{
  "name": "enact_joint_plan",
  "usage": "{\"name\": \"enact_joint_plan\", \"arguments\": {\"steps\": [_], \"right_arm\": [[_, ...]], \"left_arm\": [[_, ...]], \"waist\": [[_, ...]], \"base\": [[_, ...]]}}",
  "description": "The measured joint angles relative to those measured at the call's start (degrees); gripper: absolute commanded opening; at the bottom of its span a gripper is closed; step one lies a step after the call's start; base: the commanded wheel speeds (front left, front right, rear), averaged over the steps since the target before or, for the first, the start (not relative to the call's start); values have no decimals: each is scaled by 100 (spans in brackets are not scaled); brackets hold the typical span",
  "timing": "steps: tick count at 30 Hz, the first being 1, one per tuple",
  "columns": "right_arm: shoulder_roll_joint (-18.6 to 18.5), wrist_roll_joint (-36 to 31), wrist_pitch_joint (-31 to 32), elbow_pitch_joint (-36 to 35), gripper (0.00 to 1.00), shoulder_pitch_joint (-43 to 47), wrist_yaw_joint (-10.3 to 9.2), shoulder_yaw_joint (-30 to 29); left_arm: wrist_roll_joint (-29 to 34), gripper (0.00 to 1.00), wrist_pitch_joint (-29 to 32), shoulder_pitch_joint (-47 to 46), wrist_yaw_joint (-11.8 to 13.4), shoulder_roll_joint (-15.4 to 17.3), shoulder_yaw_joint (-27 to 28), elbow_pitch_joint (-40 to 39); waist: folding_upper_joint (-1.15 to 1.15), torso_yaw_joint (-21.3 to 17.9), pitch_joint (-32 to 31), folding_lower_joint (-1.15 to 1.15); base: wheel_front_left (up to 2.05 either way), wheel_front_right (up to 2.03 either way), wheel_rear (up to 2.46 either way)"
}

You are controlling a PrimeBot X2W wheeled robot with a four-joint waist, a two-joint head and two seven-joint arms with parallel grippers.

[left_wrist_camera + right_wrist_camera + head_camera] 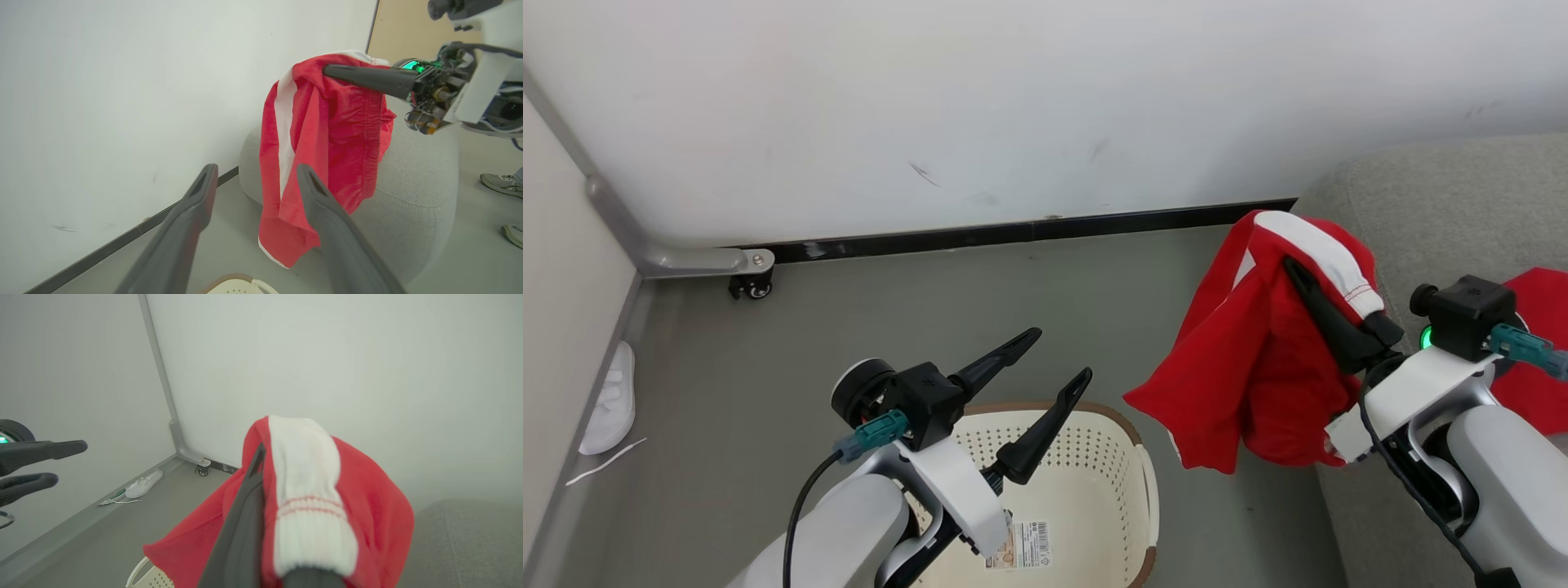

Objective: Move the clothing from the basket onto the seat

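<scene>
So, right gripper (1297, 278) is clamped tight on the bright red soft garment (1250, 367) with a white ribbed band, which dangles under it beside the rounded grey fabric seat (1445, 212). Left gripper (1058, 355) is spread wide, holding nothing, above the cream perforated plastic basket (1094, 482).

Each arm wore a smooth, rounded shell of pale grey-white. The left forearm (849, 531) ended in a white bracket (956, 482) that carried a black boxy housing (927, 398). A teal connector (874, 433) and a thin black cable (796, 506) ran from it. The left end effector (1058, 354) had two long, dark, tapering fingers (1001, 356). The right end effector (1294, 269) was built alike, with a green light (1425, 336) at its base, a black knobbed block (1470, 314) and a teal plug (1519, 345).
</scene>
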Motion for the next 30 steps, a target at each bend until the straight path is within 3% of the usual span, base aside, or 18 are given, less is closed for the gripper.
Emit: {"name": "enact_joint_plan", "arguments": {"steps": [9,30], "right_arm": [[-47,-156,-1,-333,0,180,0,-569],[14,-461,-1,-833,0,680,0,-1301]], "left_arm": [[-48,100,-2,110,0,34,-22,-66],[-36,100,-52,109,0,107,-116,-342]], "waist": [[0,-337,32,0],[0,-1138,186,0]], "base": [[0,0,0],[0,0,0]]}}
